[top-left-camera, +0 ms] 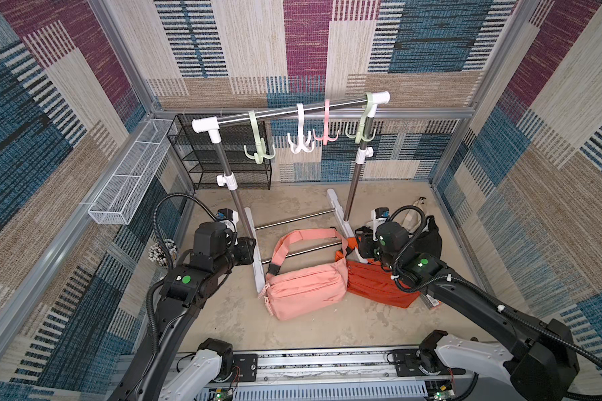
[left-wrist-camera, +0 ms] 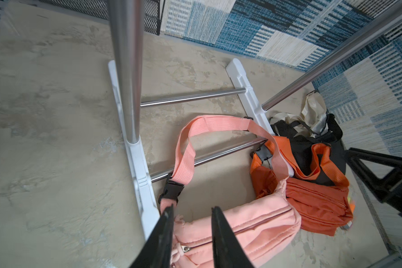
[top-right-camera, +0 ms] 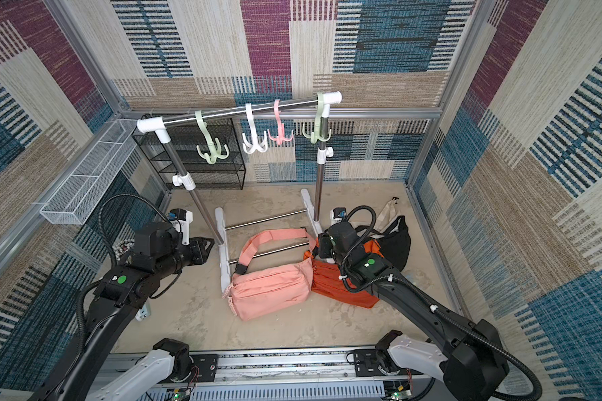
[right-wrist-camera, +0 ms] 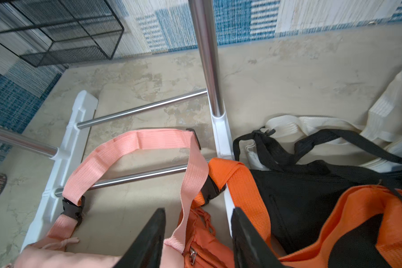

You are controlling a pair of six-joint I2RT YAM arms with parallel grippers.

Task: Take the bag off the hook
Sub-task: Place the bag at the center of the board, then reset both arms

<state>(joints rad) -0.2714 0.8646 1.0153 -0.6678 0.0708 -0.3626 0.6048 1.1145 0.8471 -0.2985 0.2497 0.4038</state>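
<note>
Left gripper (left-wrist-camera: 192, 207): jaws parted, nothing between them, poised above the zip end of the pink bag (top-left-camera: 306, 288). Right gripper (right-wrist-camera: 198, 210): jaws also apart and empty, over the spot where the pink strap (right-wrist-camera: 193, 176) crosses the orange bag (top-left-camera: 376, 284).

Pink bag lies on the counter (top-left-camera: 310, 333) in front of the rack, touching the orange bag. All four hooks on the top rail (top-left-camera: 292, 111) hang bare, so the task looks done.

Risks, as judged:
- The strap loop drapes over the rack's lower rail (left-wrist-camera: 209, 157). A finger snagging the loop on retreat could drag the bag or tug the rack.
- The right gripper sits well above both straps, but closing lower down might pinch webbing.
- The left arm is near the rack's upright (left-wrist-camera: 125, 69). A sideways swing could knock it.
</note>
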